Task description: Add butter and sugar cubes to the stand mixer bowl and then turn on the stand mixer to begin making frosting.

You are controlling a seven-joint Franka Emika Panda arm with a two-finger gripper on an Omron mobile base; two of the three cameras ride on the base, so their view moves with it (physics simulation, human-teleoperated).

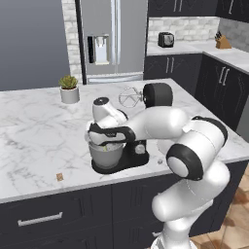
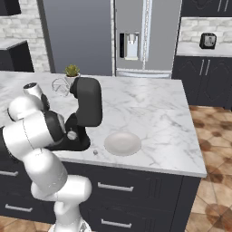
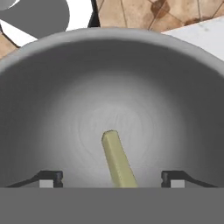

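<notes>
My gripper [image 1: 104, 141] hangs straight down over the stand mixer bowl [image 1: 106, 155], which sits on the black stand mixer's [image 1: 156, 95] base. In the hand view the grey bowl's inside [image 3: 52, 109] lies right below the hand. The butter [image 3: 117, 159], a pale yellow stick, rests on the bowl's bottom. My gripper [image 3: 111, 179] is open. Its fingertips [image 3: 51, 178] stand far out to either side of the butter, touching nothing. The mixer's head is tilted back, its whisk [image 1: 129, 97] raised. One tan-brown sugar cube [image 1: 60, 177] lies on the counter, left of the mixer near the front edge.
A white plate [image 2: 123, 143] lies on the marble island right of the mixer [image 2: 86, 102]. A potted plant [image 1: 69, 88] stands at the back left. A toaster [image 1: 166, 39] sits on the far counter beside the fridge [image 1: 113, 34].
</notes>
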